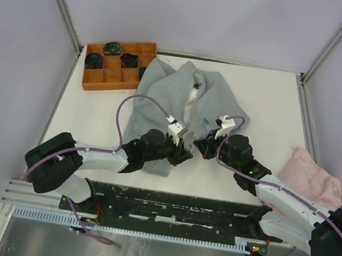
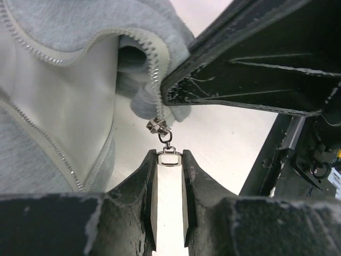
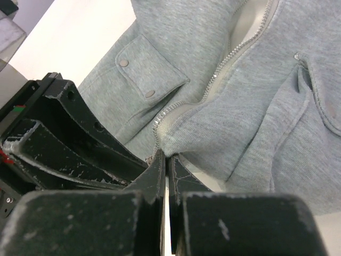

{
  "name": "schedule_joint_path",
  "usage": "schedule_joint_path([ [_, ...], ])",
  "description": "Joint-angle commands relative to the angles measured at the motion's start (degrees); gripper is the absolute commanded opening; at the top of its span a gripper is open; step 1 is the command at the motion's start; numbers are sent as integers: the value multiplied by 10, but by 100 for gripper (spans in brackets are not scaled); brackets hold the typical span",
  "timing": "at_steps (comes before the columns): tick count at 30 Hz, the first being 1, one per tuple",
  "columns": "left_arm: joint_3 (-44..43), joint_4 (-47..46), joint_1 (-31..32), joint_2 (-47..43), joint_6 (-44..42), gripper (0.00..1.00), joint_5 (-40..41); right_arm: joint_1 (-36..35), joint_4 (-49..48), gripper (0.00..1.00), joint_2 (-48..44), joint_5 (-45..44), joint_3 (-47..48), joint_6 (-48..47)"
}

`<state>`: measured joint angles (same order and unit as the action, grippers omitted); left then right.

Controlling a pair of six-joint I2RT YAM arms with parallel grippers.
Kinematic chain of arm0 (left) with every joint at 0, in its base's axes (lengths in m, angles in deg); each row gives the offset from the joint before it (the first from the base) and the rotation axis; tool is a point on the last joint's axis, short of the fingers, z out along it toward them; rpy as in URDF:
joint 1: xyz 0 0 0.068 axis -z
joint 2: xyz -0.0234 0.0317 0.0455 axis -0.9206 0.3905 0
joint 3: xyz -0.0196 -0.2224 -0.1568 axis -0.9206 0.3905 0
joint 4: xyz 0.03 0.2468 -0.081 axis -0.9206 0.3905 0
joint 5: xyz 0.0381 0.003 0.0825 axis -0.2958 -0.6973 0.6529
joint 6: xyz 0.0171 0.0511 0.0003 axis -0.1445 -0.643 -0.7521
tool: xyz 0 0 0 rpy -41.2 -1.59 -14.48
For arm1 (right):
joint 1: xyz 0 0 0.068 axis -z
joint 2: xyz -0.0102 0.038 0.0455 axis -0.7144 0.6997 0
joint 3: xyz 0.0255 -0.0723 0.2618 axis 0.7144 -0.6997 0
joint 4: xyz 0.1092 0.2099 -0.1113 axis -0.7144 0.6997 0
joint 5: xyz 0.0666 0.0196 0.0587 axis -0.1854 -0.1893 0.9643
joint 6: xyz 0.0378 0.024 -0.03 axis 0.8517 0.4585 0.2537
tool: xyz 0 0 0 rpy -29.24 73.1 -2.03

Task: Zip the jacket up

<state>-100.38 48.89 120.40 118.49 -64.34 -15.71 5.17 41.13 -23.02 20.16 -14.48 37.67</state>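
Two claws grip the light grey fleece hooded jacket (image 1: pixel 163 94) on the white desk (image 1: pixel 265 103): left claw (image 2: pixel 169 162) clamped on its metal zipper pull (image 2: pixel 169 157), right claw (image 3: pixel 166 168) pinching the hem beside it. Beyond the left claw, an orange compartmented tray (image 1: pixel 106 86) holds dark round objects (image 1: pixel 94 60).

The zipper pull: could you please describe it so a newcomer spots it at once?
Find the grey jacket and follow its open zipper to the near hem. There the zipper pull, a silver ring on the slider, sits between the fingertips of the left gripper, the only rectangular loop.
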Motion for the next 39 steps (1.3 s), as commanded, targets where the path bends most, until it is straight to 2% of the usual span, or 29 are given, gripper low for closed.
schedule_joint_path([
  [1,7,13,11,2,44,20,19,10,-96,0,-8,-13,2,2],
  [5,18,56,11,-46,50,29,42,13,-94,0,-19,-18,-12,-17],
  [11,12,189,10,-119,61,45,79,18,-98,0,-17,-3,-24,-29],
  [17,-5,307,11,-158,90,53,99,23,-120,0,-24,1,-43,-32],
  [22,-39,405,11,-141,113,55,115,24,-152,0,-36,9,-67,-40],
  [28,-55,457,11,-125,131,57,147,25,-155,0,-48,11,-75,-48],
  [39,-162,589,34,-5,118,57,206,27,-157,0,-43,8,-83,-42],
])
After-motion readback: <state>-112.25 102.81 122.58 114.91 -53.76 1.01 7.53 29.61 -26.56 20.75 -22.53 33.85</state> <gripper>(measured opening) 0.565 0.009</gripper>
